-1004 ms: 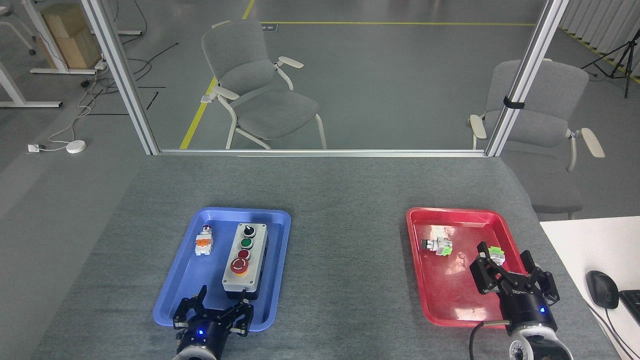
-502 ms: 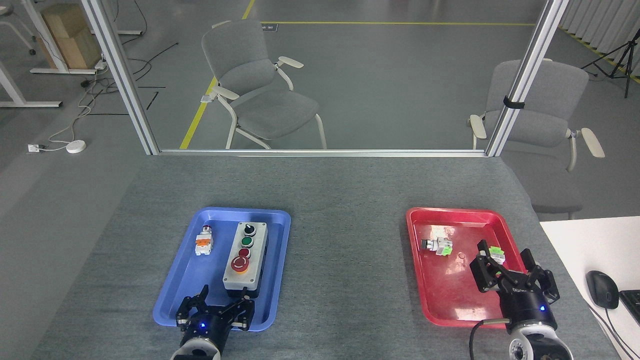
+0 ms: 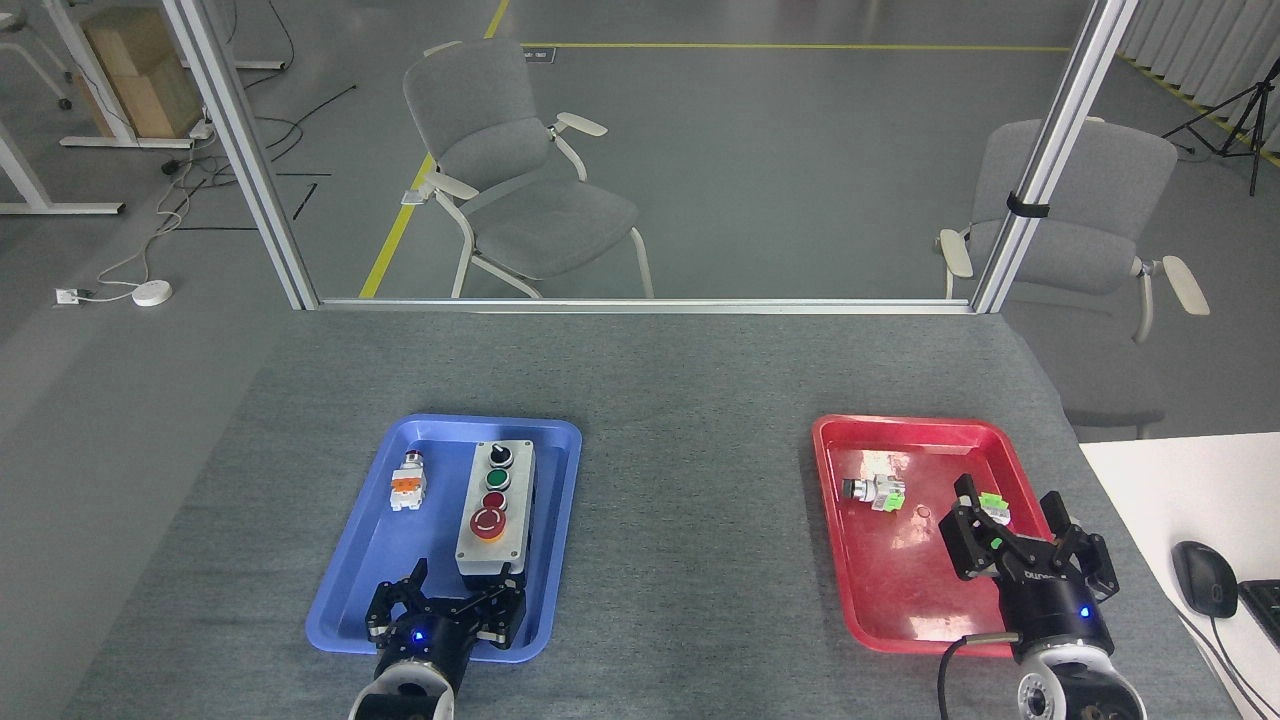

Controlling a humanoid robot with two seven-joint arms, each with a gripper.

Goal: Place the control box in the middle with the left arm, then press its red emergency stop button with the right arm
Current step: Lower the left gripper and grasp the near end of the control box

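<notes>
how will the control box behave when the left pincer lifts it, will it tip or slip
The control box looks rigid, so it probably won't flex. It is long, and the left pincer sits at its near end, so the far end may sag. Its smooth grey sides might slip.

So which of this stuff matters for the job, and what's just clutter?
Job: control box, its emergency stop button, left tool, right tool.

Clutter: blue tray, orange switch part, red tray, its two small parts, mouse.

A robotics lab: yellow floor lines [image 3: 400, 215], aluminium frame posts [image 3: 245, 150], camera tripod [image 3: 1235, 120], loose cables [image 3: 150, 235].
</notes>
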